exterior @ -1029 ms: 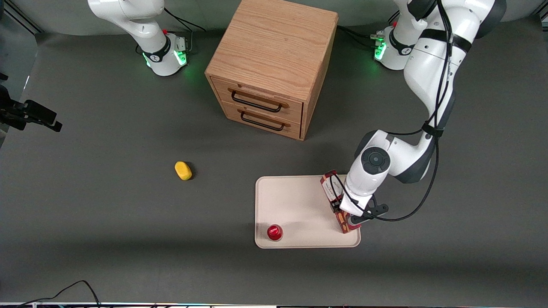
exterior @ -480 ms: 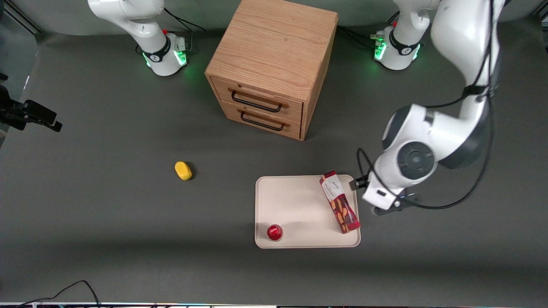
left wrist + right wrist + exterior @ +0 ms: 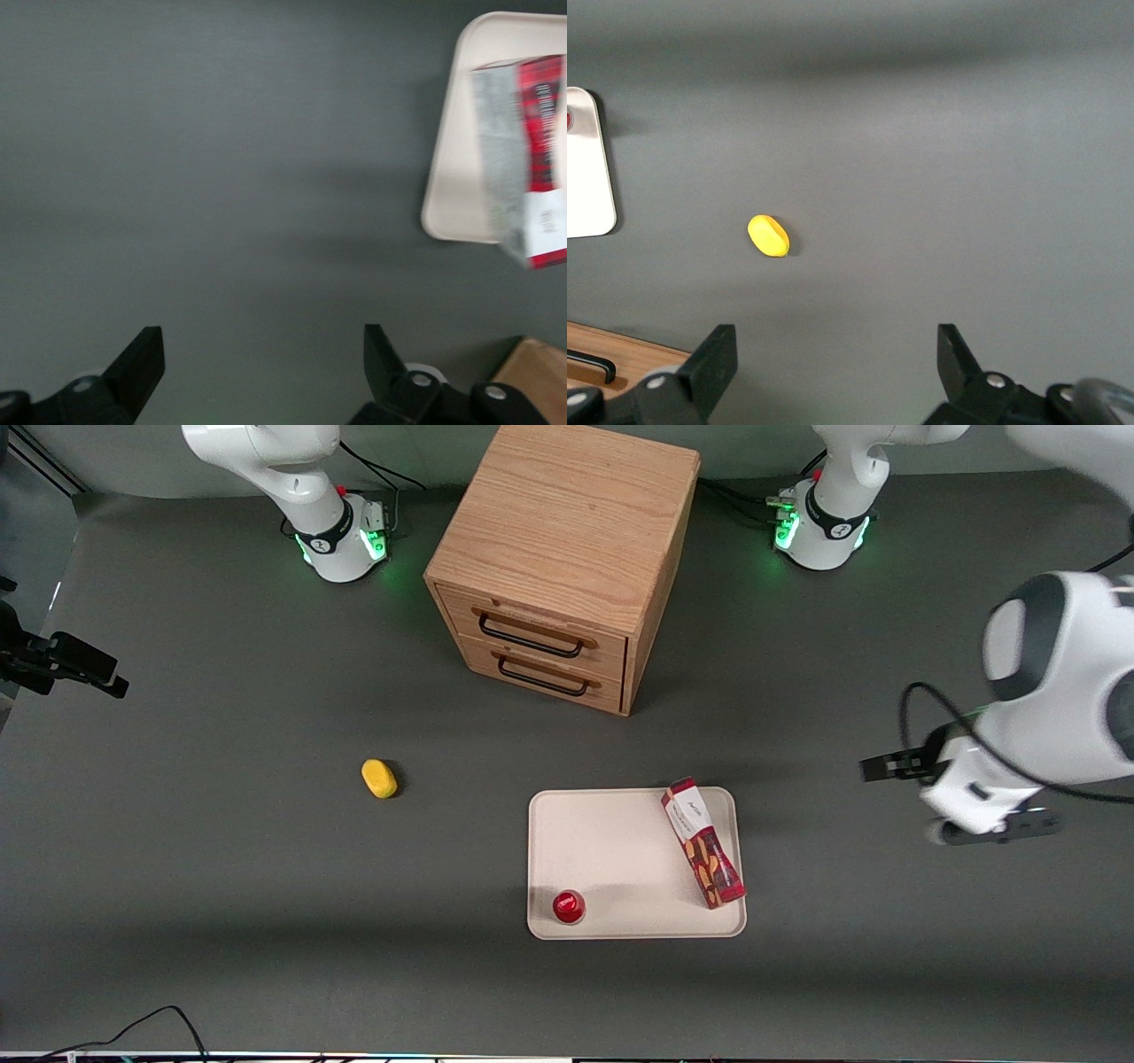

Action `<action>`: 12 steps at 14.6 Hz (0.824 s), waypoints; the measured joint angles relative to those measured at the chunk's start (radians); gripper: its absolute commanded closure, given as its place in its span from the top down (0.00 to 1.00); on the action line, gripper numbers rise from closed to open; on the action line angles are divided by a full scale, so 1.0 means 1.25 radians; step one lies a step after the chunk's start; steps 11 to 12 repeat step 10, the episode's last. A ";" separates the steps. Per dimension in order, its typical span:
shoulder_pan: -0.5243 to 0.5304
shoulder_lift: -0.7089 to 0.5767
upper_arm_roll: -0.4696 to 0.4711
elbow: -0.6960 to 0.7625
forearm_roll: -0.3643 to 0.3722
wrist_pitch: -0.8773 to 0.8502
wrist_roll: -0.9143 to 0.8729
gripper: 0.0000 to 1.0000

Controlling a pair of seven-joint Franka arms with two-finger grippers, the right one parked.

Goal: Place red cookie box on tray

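We judged the placing as good as done: the red cookie box (image 3: 703, 842) lay flat on the tray (image 3: 620, 850), along the tray's edge toward the working arm's end of the surface (image 3: 221, 886), with nothing holding it. Our gripper (image 3: 264, 367) hung over bare surface, well apart from the tray toward the working arm's end, its fingers (image 3: 142, 359) spread wide with nothing between them. What was left, as far as we could tell, was only for the arm to park itself. The box's long axis ran mostly along the tray's short dimension, skewed somewhat off the rim line: the end with the white label panel pointed away from the front camera and toward the wooden cabinet (image 3: 567, 558), touching or just overlapping the rim there (we could not say which), while the end with the cookie pictures pointed toward the front camera and sat near the tray's corner. In the left wrist view the box (image 3: 532, 159) also seemed to reach past the tray (image 3: 461, 133) edge at one end. A small red cap-like object (image 3: 568, 905) stood on the same tray, well apart from the box, and a yellow lump (image 3: 379, 778) lay off toward the parked arm's end.
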 measured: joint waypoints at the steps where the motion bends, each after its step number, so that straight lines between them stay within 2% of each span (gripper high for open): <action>1: 0.003 -0.028 0.025 -0.023 0.000 0.000 0.043 1.00; 7: 0.005 -0.218 0.052 -0.106 0.030 -0.031 0.117 1.00; 12: 0.005 -0.245 0.062 -0.127 0.030 -0.034 0.137 1.00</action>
